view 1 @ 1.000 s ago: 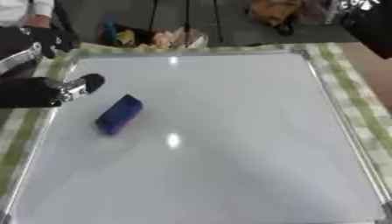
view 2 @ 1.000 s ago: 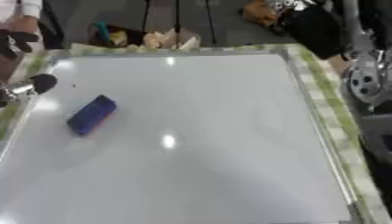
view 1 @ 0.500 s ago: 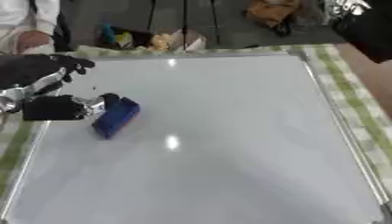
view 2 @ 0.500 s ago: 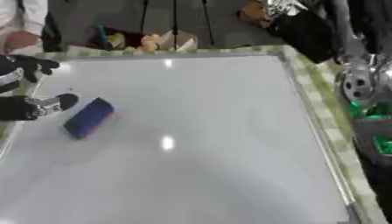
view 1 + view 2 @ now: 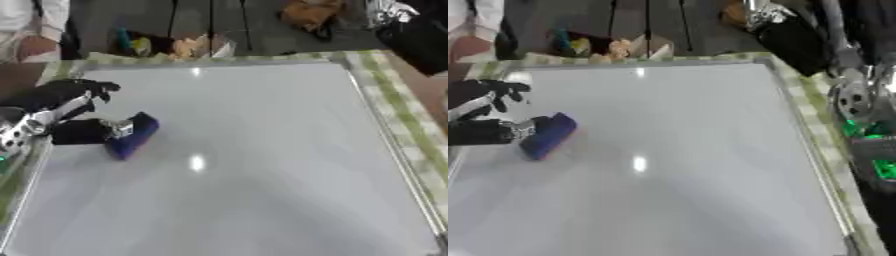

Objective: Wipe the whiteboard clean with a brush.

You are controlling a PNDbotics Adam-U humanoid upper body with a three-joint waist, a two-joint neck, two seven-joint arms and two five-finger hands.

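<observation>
Our left hand (image 5: 83, 131) at left edge of glossy white whiteboard (image 5: 262, 150), thumb touching blue block-shaped brush (image 5: 133, 136); fingers spread, not gripping. Right hand at right edge of view.

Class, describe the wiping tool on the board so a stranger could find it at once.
Start at the large white whiteboard covering the table, then look to its left side. There a small blue block-shaped brush lies at the fingertips of the robot's black left hand. It is the only coloured object on the board.
</observation>
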